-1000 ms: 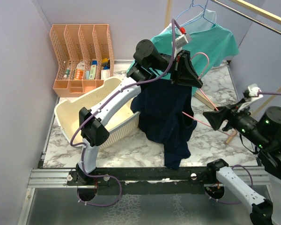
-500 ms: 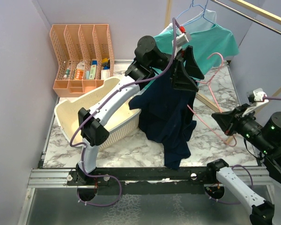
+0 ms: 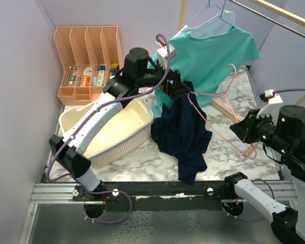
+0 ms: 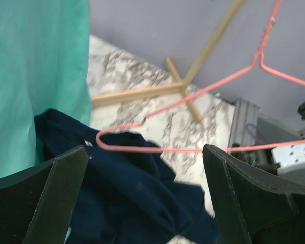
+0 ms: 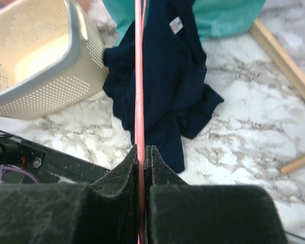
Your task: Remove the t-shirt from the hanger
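The navy t-shirt [image 3: 183,137] is off the pink wire hanger [image 3: 227,136] and droops in a bunch below its left tip, down to the marble table. My left gripper [image 3: 175,89] hovers open at the shirt's top, beside the hanger tip. In the left wrist view, that gripper [image 4: 145,152] has nothing between its fingers. The shirt [image 4: 132,193] and the hanger [image 4: 193,96] lie beyond them. My right gripper [image 3: 239,128] is shut on the hanger's shoulder wire. From the right wrist, the gripper [image 5: 144,150] pinches the pink hanger [image 5: 139,76], which runs straight out over the shirt [image 5: 162,76].
A cream laundry basket [image 3: 107,129] sits left of the shirt. A teal shirt [image 3: 213,48] hangs on a blue hanger at the back. An orange organizer [image 3: 89,61] stands at the back left. The rack's wooden foot [image 3: 229,114] crosses the table on the right.
My left gripper let go of the navy shirt, opened wide and drew back to the left. The shirt sagged lower. My right gripper closed on the pink hanger.
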Controlling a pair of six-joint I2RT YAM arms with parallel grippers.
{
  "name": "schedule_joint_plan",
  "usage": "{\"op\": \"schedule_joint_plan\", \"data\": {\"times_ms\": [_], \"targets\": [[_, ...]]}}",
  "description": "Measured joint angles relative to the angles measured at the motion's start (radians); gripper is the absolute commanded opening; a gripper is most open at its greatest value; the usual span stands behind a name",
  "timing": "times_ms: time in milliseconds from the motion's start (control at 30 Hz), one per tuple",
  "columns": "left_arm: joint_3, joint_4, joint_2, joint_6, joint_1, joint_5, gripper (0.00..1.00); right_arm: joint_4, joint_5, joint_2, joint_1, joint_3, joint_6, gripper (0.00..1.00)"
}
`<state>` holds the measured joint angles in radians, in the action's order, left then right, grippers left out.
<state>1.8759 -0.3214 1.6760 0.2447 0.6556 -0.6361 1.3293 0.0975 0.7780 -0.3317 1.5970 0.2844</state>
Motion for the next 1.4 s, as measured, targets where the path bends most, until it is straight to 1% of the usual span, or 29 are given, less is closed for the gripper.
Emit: {"op": "schedule_joint_plan", "data": {"times_ms": [33,167,367,567,700,933,1167,1400], "targets": [[-0.073,-0.005,-0.05,-0.019,0.003,0.035,0.99,0.014,-0.002,0.019,0.0,0.001,0.006,0.01],[-0.249,0.015,-0.186,-0.058,0.008,0.125,0.99,0.064,-0.023,0.071,0.0,0.03,0.025,0.01],[-0.431,0.076,-0.348,-0.08,0.007,0.215,0.99,0.064,-0.168,0.09,0.0,0.118,0.051,0.01],[-0.583,0.157,-0.496,-0.085,0.008,0.235,0.99,-0.031,-0.38,0.073,0.0,0.132,0.048,0.01],[-0.67,0.195,-0.585,-0.094,0.008,0.255,0.98,-0.158,-0.491,0.077,0.0,0.119,0.026,0.01],[-0.781,0.223,-0.687,-0.106,0.008,0.312,0.98,-0.37,-0.62,0.113,0.0,0.113,-0.008,0.01],[-0.808,0.224,-0.703,-0.109,0.008,0.331,0.98,-0.453,-0.706,0.184,0.0,0.11,-0.042,0.01],[-0.808,0.224,-0.703,-0.109,0.008,0.33,0.98,-0.483,-0.792,0.269,0.0,0.105,-0.059,0.01]]}}
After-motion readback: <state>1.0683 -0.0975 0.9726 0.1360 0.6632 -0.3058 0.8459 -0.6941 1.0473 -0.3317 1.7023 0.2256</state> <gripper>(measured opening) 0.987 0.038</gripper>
